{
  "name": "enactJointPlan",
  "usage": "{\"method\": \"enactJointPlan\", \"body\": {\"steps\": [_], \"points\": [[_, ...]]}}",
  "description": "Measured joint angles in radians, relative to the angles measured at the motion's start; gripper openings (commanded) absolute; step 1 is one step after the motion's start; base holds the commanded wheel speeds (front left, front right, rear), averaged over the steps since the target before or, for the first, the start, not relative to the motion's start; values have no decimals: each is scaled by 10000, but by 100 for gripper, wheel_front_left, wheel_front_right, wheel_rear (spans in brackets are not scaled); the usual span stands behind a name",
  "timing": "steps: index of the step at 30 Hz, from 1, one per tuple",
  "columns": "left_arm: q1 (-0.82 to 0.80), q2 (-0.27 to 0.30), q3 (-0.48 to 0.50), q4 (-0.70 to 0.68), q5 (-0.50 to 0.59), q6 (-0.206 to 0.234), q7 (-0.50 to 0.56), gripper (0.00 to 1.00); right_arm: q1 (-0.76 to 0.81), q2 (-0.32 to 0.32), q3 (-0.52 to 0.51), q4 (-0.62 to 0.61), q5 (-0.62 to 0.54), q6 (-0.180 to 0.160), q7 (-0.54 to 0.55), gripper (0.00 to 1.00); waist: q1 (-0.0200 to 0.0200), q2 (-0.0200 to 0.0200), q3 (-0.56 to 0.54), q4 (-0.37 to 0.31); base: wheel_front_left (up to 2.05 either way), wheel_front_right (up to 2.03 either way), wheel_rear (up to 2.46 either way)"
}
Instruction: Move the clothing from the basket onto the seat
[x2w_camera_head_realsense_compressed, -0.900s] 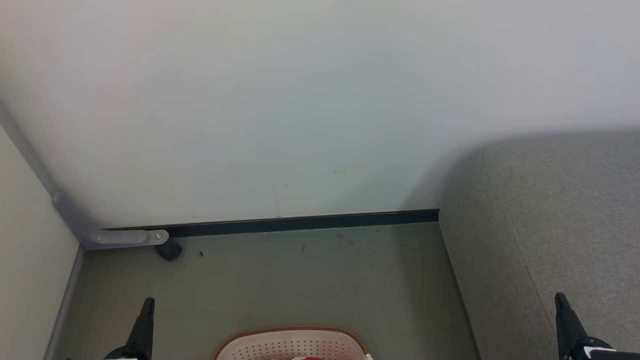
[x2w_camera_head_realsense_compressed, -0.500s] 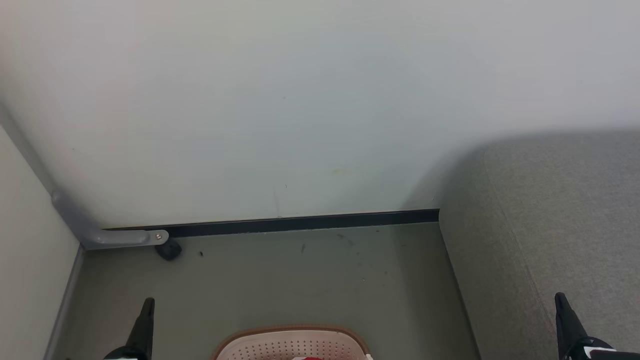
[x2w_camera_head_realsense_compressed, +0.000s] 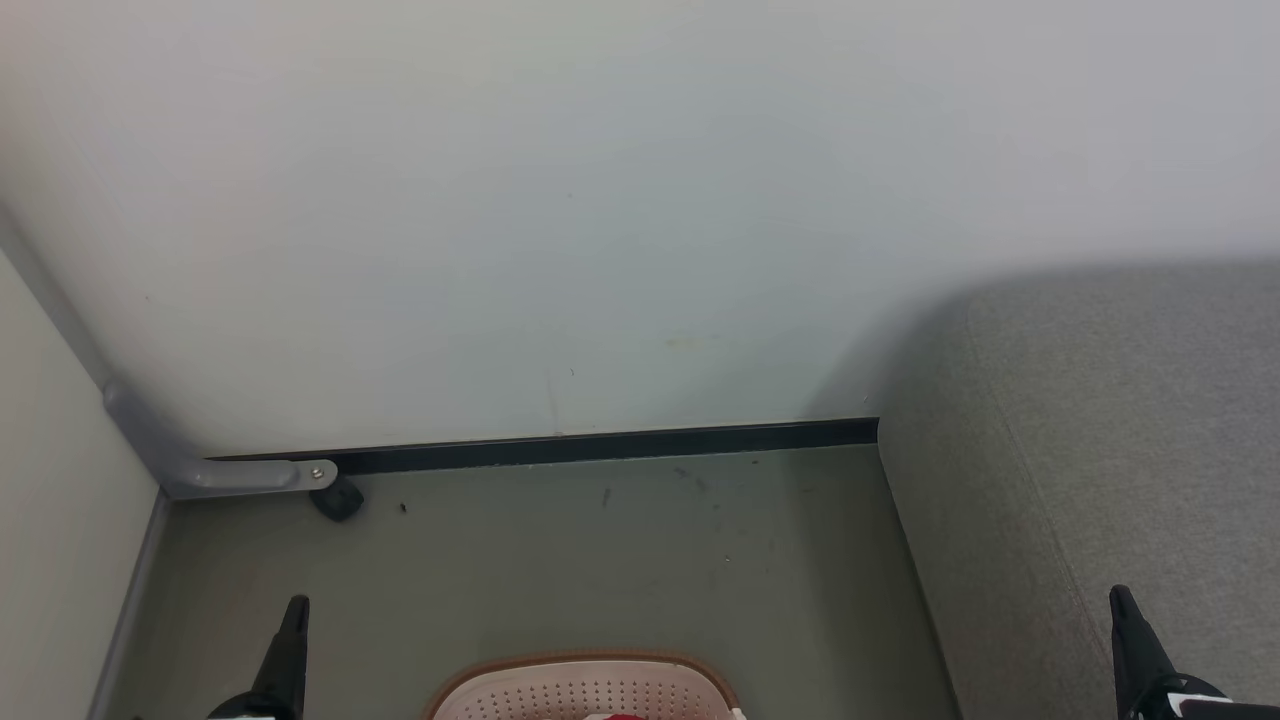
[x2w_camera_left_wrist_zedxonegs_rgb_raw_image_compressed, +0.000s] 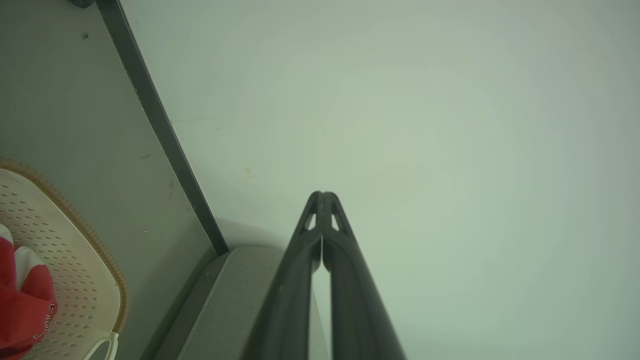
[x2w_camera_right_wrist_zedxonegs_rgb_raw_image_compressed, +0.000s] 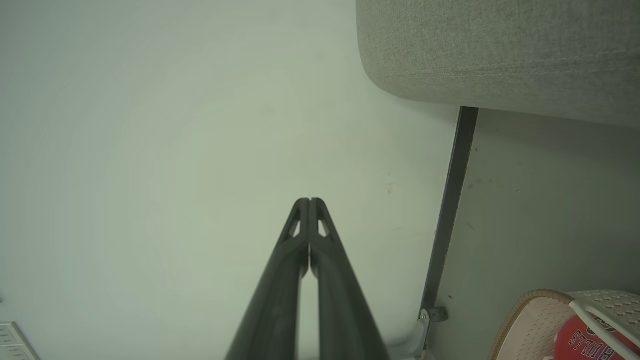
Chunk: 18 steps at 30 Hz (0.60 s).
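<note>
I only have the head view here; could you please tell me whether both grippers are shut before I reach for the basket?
Observer: The left wrist view shows the left gripper with its fingers pressed together, holding nothing.
Operator: Thank you. And the other one, please?
Observer: The right gripper is shut and empty too, going by its own wrist view.
Operator: Could you describe what I am to pick up?
Observer: Red clothing with white lettering, lying inside the basket.

Perforated plastic basket (x2w_camera_head_realsense_compressed: 585, 690); matt woven-cloth seat (x2w_camera_head_realsense_compressed: 1120, 420).
</note>
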<state>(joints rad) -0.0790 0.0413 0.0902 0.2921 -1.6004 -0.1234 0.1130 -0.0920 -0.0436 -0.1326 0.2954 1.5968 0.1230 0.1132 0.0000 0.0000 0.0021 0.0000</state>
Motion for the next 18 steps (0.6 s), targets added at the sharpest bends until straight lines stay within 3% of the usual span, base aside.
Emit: {"method": "enactJointPlan", "body": {"steps": [18], "points": [[0, 0, 0, 0, 0, 0, 0, 0, 0, 0, 0, 0, 2, 0, 0, 0, 0, 0, 0, 0, 0, 0, 0]]}}
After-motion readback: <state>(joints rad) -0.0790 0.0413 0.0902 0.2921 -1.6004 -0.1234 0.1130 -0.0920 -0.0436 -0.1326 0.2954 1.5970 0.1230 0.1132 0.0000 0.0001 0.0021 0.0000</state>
